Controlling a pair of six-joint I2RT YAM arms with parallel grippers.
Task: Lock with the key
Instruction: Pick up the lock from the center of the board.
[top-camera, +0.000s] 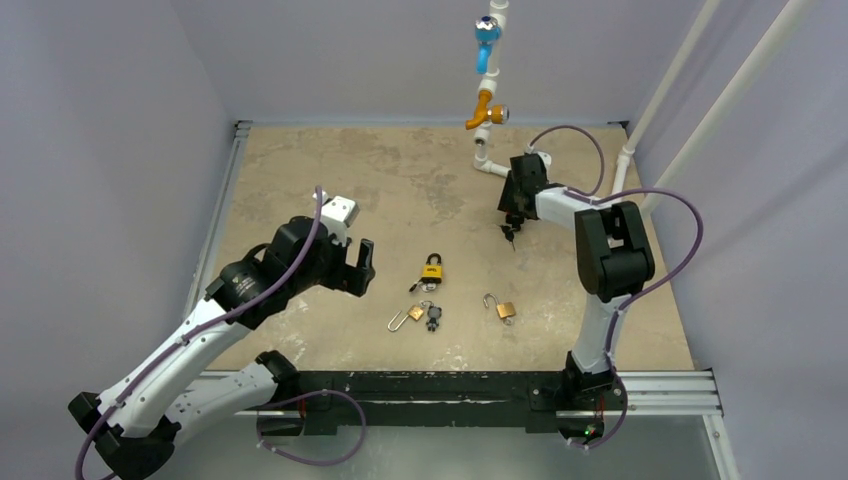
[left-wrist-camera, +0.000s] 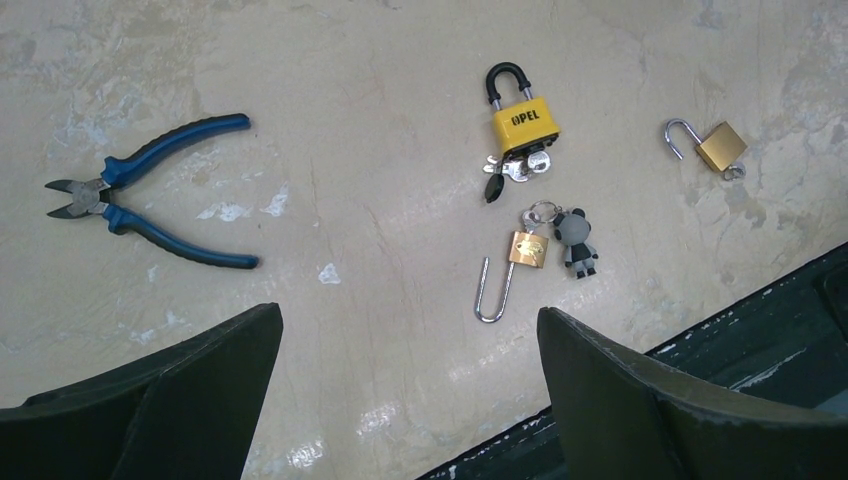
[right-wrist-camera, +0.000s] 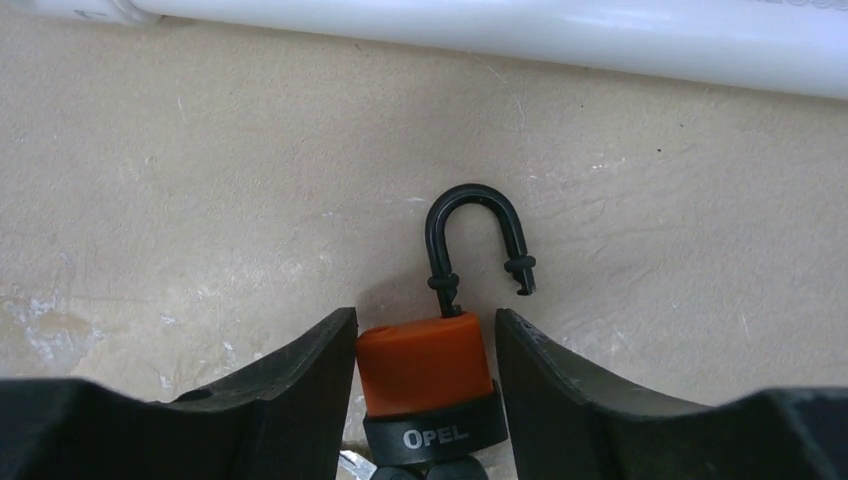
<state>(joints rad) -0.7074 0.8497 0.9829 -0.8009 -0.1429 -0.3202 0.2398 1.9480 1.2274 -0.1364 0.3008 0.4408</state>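
My right gripper (top-camera: 513, 220) is closing on an orange padlock (right-wrist-camera: 425, 362) with a black "OPEL" band, one finger on each side of its body. Its black shackle (right-wrist-camera: 477, 235) stands open, the free end out of the body. A bit of metal key (right-wrist-camera: 357, 465) shows under the lock. My left gripper (top-camera: 362, 268) is open and empty above the table. In the left wrist view a yellow padlock (left-wrist-camera: 521, 118) lies shut with keys (left-wrist-camera: 515, 168) at its base.
A long-shackle brass padlock (left-wrist-camera: 527, 249) lies open beside a grey bear keychain (left-wrist-camera: 577, 243). Another small brass padlock (left-wrist-camera: 720, 146) lies open to the right. Blue-handled pliers (left-wrist-camera: 150, 190) lie left. A white pipe (right-wrist-camera: 500, 30) with valves (top-camera: 487, 105) runs behind the right gripper.
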